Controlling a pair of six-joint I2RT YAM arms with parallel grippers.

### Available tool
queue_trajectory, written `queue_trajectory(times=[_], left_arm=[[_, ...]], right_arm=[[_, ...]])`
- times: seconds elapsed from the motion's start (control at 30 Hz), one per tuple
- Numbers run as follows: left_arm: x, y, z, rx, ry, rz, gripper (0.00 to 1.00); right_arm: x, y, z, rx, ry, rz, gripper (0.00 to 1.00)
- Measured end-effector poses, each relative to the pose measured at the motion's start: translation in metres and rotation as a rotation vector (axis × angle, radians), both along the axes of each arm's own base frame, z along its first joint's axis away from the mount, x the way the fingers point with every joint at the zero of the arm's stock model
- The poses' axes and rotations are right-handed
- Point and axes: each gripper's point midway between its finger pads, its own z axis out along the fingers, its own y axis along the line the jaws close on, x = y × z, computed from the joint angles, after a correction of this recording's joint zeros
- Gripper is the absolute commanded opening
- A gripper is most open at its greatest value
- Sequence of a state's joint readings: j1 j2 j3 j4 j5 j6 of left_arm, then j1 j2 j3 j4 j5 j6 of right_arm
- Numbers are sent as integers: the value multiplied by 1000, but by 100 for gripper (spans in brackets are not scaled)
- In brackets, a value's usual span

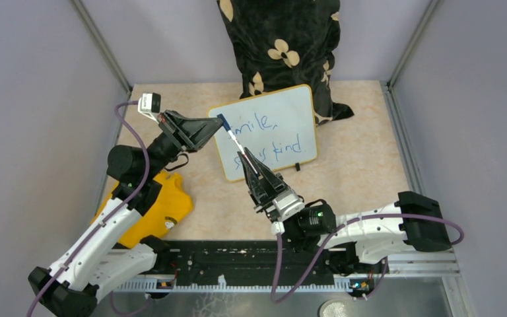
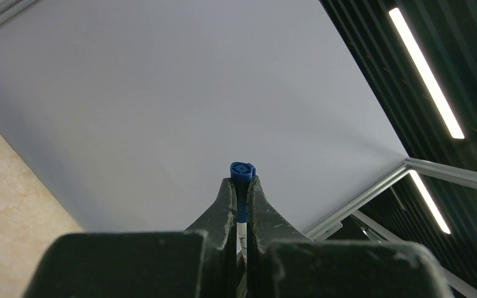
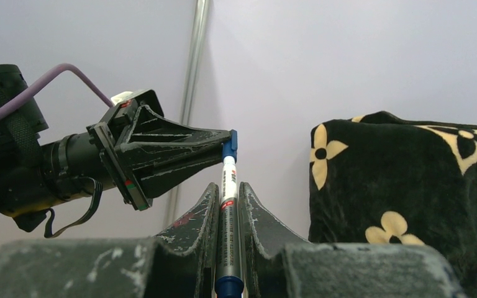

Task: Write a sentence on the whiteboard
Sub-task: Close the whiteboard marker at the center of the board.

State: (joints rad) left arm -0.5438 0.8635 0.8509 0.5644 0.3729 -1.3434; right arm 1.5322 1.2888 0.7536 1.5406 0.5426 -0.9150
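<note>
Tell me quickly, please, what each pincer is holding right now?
Left pincer: closed on the marker's blue plastic cap.
Right pincer: closed on the slim white marker barrel.

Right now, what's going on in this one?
Both arms are on one blue marker, lifted clear of the whiteboard. The right hand grips its barrel, and the left hand is shut on the cap at the other end. The sentence, "smile, stay kind", is already on the board in blue, so this looks like recapping the pen, though the pictures alone cannot rule out the cap coming off.
</note>
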Motion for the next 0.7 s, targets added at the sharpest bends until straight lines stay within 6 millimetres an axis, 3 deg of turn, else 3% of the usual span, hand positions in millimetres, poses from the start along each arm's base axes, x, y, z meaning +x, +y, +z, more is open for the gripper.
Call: queue_trajectory(times=[0.7], left_arm=[[-5, -8, -5, -32, 21, -73, 0]], right_arm=[[2, -1, 0, -8, -2, -21, 0]])
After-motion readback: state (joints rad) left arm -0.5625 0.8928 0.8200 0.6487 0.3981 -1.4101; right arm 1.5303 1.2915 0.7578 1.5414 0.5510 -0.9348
